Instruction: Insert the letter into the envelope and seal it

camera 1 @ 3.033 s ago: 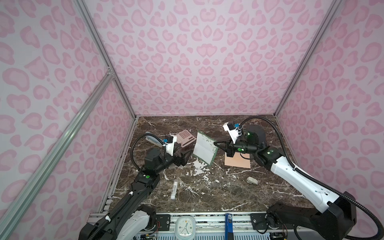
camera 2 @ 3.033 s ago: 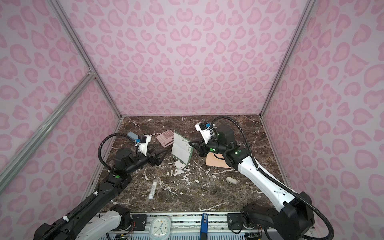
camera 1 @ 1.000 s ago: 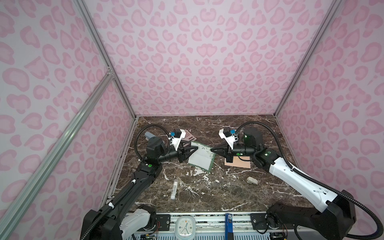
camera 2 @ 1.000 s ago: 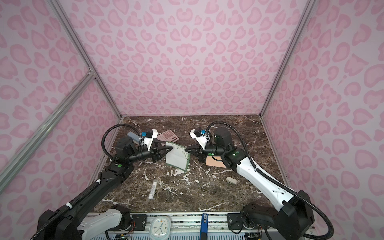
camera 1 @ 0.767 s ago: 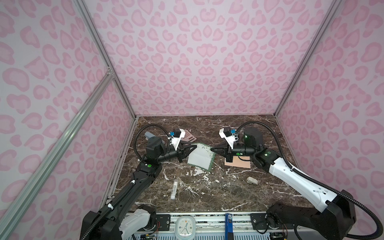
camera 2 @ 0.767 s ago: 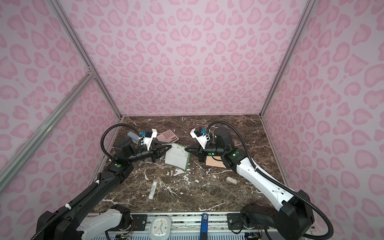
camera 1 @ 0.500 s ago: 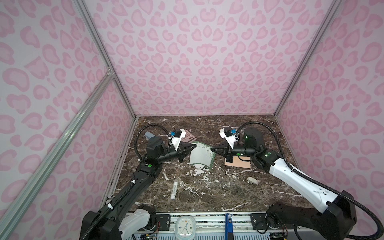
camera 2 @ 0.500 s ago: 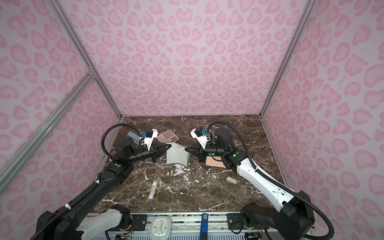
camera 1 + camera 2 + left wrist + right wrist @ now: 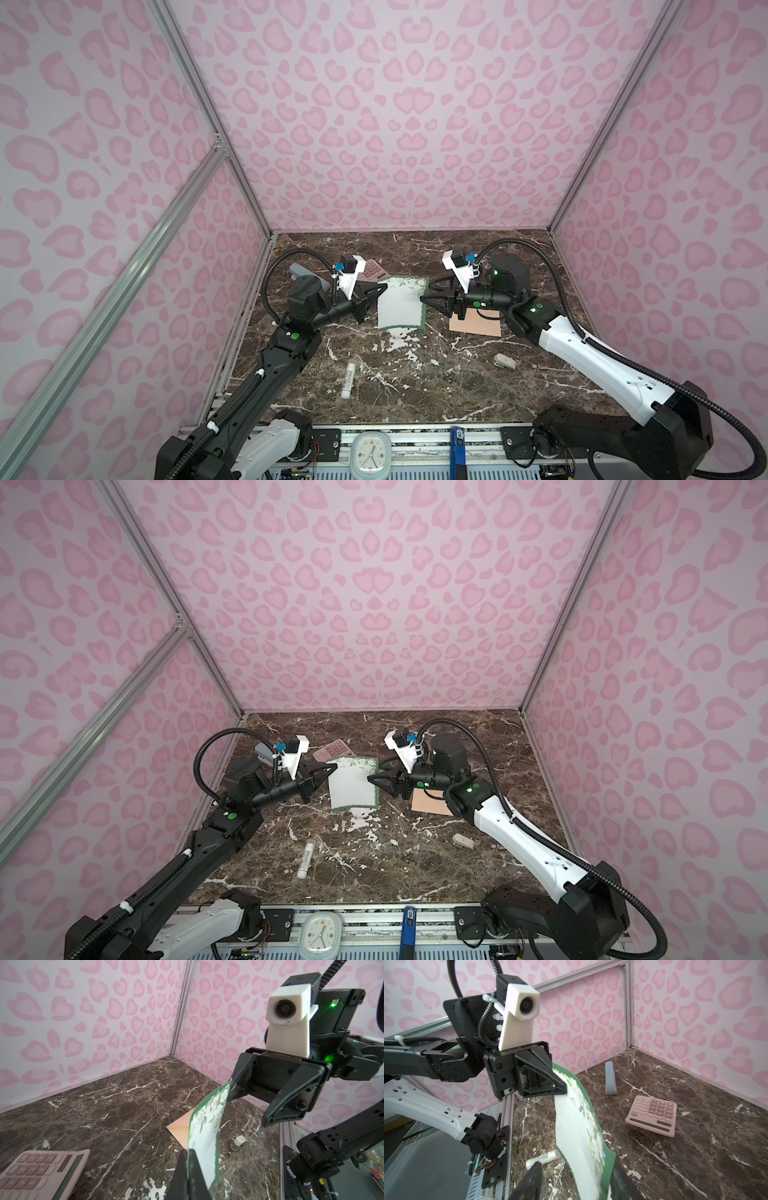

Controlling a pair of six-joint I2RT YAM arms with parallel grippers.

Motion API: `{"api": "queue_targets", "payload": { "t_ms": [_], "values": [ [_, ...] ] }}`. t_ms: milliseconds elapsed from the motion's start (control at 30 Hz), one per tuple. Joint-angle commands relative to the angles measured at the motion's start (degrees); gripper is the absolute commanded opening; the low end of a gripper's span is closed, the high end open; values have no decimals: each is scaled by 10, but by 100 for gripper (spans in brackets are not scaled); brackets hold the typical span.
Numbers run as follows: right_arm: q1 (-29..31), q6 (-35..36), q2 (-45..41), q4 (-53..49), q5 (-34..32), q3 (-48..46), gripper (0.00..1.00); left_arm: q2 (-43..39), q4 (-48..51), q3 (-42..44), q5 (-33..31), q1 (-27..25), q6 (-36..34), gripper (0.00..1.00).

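Count: two grippers, one letter (image 9: 401, 305), one envelope (image 9: 476, 327), one pink calculator (image 9: 372, 270), one glue stick (image 9: 348, 379), one grey-blue stapler (image 9: 610, 1077) and one small white-grey object (image 9: 504, 361). Versus half a second earlier, the right gripper (image 9: 426, 293) has let go. Its jaws now stand parted with the letter's green-bordered corner between them, and in the left wrist view we cannot tell whether the paper touches one finger. The left gripper (image 9: 188, 1157) stays clenched, pinching the opposite edge of the letter. The letter is off the table and spans from the left fingertips to the gap between the right fingers. It is less sharply bowed than before in both top views. Its floral top edge runs from fingers to fingers and the rest of the sheet hangs below them towards the marble. The sheet is curved, so we cannot settle its long axis. The envelope lies flat on the table, below and behind the right fingers and apart from the letter. The calculator sits just beyond the left fingers.
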State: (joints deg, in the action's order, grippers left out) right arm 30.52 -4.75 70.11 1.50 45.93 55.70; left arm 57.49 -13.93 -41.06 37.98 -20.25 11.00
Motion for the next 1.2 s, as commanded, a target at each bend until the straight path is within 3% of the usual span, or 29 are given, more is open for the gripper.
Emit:
{"api": "queue_targets", "payload": {
  "t_ms": [0,300,433,533,767,1167],
  "values": [
    [-15,-56,-10,66,-17,-17,58,-11,5,-12,-53,0,20,4],
    [-34,-168,-59,214,-98,-123,64,-49,-29,-3,-159,1,98,4],
    [-34,-260,-47,318,-117,-183,63,-74,-78,19,-195,0,140,4],
    [-23,-325,-23,400,-144,-224,62,-90,-114,28,-207,0,162,4],
    [56,-310,50,452,-203,-239,57,-101,-191,44,-214,0,210,4],
    [83,-423,246,698,-201,-197,49,-78,-287,76,-202,0,293,4]
  ]
}}
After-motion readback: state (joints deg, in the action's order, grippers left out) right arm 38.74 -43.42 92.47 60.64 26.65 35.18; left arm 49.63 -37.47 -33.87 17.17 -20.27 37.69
